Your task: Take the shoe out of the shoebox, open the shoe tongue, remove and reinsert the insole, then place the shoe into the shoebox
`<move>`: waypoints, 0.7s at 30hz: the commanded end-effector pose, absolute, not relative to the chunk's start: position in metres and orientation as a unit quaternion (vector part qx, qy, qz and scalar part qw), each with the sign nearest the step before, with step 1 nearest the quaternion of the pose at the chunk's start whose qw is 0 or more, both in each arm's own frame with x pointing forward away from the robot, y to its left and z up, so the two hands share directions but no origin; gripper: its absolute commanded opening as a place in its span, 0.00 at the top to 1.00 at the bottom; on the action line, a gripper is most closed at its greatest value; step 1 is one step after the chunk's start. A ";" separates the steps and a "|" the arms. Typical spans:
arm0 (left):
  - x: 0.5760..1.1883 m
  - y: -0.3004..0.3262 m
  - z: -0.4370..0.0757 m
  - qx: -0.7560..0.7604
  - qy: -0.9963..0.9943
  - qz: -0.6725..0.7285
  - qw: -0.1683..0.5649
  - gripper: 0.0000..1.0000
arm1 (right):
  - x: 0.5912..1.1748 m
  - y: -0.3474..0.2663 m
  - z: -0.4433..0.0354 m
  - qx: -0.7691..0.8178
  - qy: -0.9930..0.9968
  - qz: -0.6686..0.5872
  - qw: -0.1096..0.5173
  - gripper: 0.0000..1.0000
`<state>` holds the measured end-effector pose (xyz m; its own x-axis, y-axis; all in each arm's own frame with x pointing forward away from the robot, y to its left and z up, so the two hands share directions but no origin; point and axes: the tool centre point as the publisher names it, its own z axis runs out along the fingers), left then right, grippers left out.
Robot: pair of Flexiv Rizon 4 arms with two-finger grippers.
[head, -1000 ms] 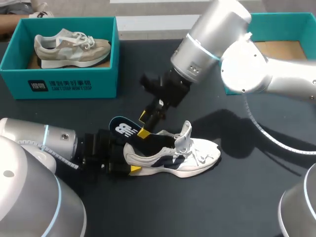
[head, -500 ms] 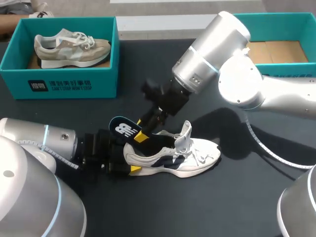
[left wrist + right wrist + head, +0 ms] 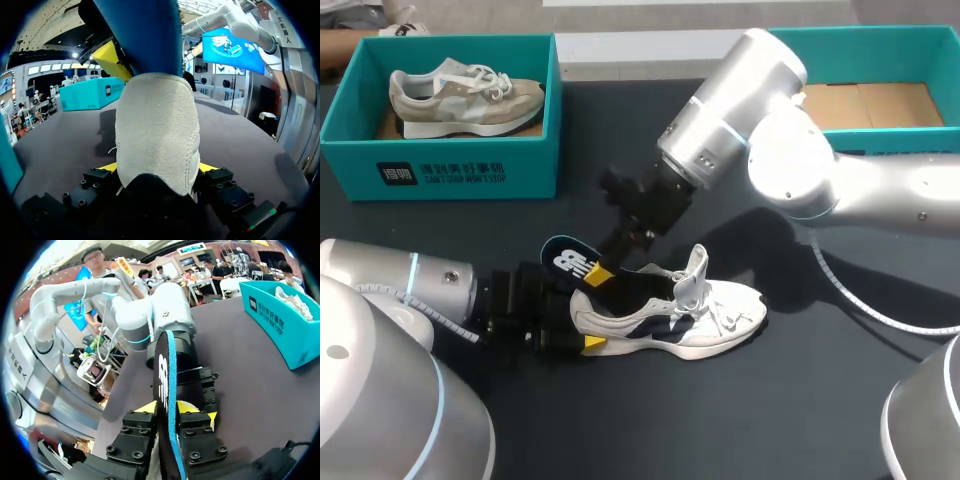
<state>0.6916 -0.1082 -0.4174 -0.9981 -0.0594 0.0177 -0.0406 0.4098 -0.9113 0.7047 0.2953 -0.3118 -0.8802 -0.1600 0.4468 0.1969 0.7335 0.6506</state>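
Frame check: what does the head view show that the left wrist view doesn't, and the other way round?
Only the head view: the white shoe at full length with its tongue raised, and the beige shoe in its teal shoebox. Only the left wrist view: the suede heel patch up close, with the left claw pressing it from both sides. Both: the insole sticking up out of the heel, with the right claw on it.

shoe point(image 3: 670, 318) front-centre | insole point(image 3: 563, 262) in its heel | shoebox point(image 3: 905, 48) behind, right
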 end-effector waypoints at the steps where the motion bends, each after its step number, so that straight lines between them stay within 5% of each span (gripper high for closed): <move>1: 0.691 -0.111 -0.425 -0.030 0.840 -0.542 0.009 1.00 | 0.705 0.302 -0.312 -0.006 -0.897 -0.364 0.250 1.00; 8: 0.691 -0.111 -0.425 -0.030 0.840 -0.542 0.009 1.00 | 0.705 0.311 -0.292 0.001 -0.889 -0.383 0.251 1.00; 17: 0.691 -0.111 -0.425 -0.030 0.840 -0.542 0.009 1.00 | 0.739 0.337 -0.234 -0.060 -0.862 -0.482 0.146 1.00; 21: 0.691 -0.111 -0.425 -0.030 0.840 -0.542 0.009 1.00 | 0.739 0.337 -0.234 -0.060 -0.862 -0.482 0.146 1.00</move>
